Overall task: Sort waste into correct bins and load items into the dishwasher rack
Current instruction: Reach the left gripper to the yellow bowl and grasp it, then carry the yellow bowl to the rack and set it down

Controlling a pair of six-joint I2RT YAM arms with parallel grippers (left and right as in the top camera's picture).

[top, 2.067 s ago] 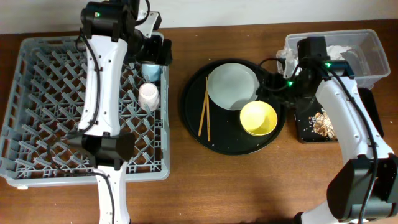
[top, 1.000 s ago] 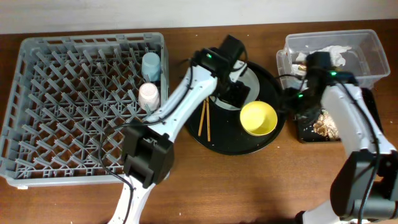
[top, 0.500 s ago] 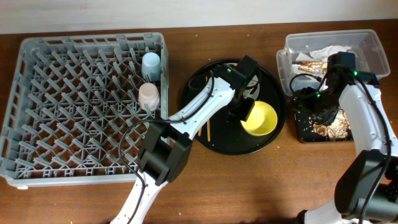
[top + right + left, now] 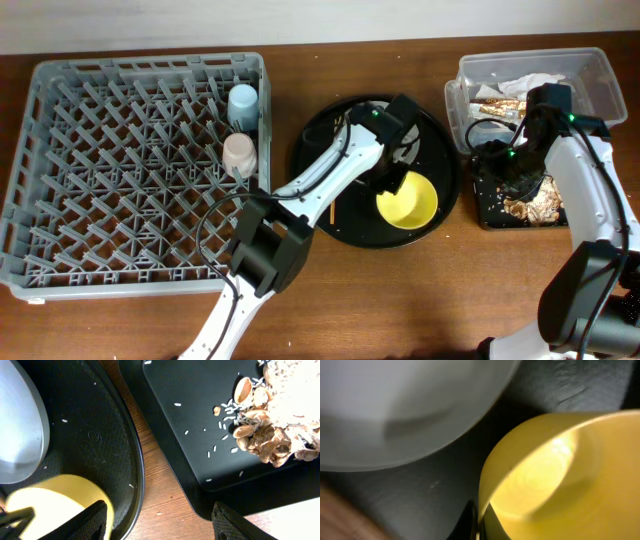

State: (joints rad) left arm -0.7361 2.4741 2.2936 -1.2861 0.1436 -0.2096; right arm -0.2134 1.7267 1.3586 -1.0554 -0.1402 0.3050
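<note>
Over on the left the dishwasher rack (image 4: pixel 140 170) holds the light-blue cup (image 4: pixel 242 100) and, just in front of it, the pink cup (image 4: pixel 239 152), both along its right wall. In the middle sits the round black tray (image 4: pixel 320 215), where the left arm reaches across the white plate (image 4: pixel 395 405); a sliver of the chopsticks (image 4: pixel 331 212) pokes out below the arm. The left gripper (image 4: pixel 392 185) is clenched on the left rim of the yellow bowl (image 4: pixel 408 200), which is on the tray's right side. To the right, the right gripper (image 4: pixel 505 170) hangs with jaws spread and nothing between them, above the black rectangular tray (image 4: pixel 490 205) with its food scraps (image 4: pixel 535 208). Behind that, the clear tub (image 4: pixel 600 70) contains napkins (image 4: pixel 535 82) and gold wrappers (image 4: pixel 495 95).
</note>
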